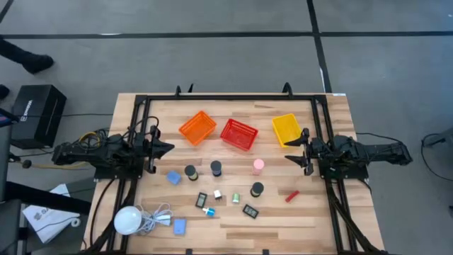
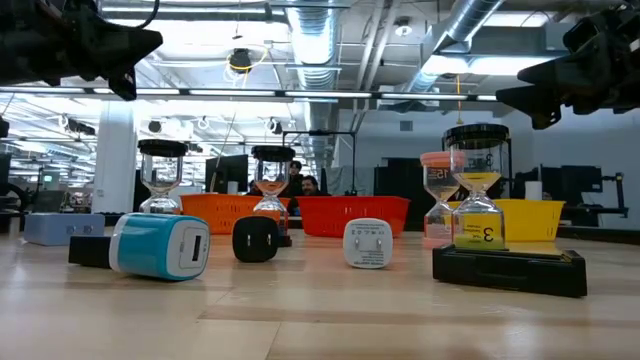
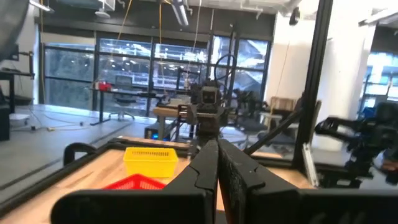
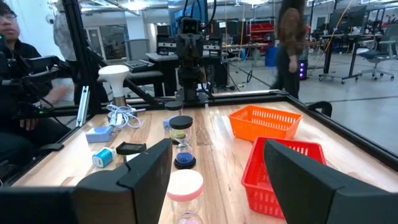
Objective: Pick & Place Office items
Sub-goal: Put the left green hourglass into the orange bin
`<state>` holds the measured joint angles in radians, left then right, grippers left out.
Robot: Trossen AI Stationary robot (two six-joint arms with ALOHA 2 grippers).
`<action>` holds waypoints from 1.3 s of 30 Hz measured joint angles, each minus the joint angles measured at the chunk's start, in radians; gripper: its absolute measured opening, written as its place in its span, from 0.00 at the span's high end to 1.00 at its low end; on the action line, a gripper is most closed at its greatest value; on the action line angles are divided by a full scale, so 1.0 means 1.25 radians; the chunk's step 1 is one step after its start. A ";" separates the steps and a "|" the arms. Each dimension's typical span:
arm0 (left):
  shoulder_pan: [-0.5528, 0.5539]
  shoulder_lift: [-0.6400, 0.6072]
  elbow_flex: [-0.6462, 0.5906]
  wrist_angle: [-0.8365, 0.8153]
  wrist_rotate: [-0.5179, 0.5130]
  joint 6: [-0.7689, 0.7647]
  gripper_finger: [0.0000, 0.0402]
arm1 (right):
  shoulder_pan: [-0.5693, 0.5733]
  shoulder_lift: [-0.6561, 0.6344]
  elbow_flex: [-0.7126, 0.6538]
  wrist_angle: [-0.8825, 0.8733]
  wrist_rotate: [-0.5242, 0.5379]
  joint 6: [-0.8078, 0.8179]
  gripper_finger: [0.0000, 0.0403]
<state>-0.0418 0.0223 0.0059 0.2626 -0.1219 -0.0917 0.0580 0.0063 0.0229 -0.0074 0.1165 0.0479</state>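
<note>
Left hand [image 1: 168, 148] closed, empty | right hand [image 1: 291, 149] partly open, empty | glass-bulbed hourglasses [image 2: 479, 190]; mesh baskets [image 1: 239, 134]

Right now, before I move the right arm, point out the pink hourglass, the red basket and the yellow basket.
pink hourglass [image 1: 259, 166], high view, its round pink top cap.
red basket [image 1: 228, 131], high view, its left rim.
yellow basket [image 1: 277, 129], high view, its left wall.

A wooden table [image 1: 233, 227] carries everything. Between the two claws stand three mesh baskets: orange [image 1: 197, 127], red [image 1: 238, 134], and yellow [image 1: 285, 129] nearest the right claw [image 1: 303, 151]. Nearer than the left claw [image 1: 161, 149] lie hourglasses [image 1: 215, 168], small chargers [image 1: 208, 210], a red bar [image 1: 291, 196] and a white bulb [image 1: 127, 220].
</note>
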 joint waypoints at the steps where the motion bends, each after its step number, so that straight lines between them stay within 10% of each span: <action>1: 0.000 0.000 0.000 0.000 0.000 -0.002 1.00 | 0.000 0.000 -0.001 0.005 0.000 0.000 0.39; 20: 0.000 0.017 0.000 0.061 -0.015 -0.019 0.98 | -0.003 0.000 0.000 0.194 0.029 -0.029 0.39; 32: 0.005 0.241 0.032 0.191 0.000 -0.017 0.71 | -0.062 0.000 0.000 0.266 0.463 -0.110 0.39; 39: 0.003 0.437 0.146 0.194 0.065 -0.015 0.59 | -0.103 -0.001 0.000 0.264 0.559 -0.095 0.39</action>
<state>-0.0377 0.5681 0.1885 0.5046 -0.0410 -0.1105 -0.0706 0.0055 0.0231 0.3229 0.8150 -0.0705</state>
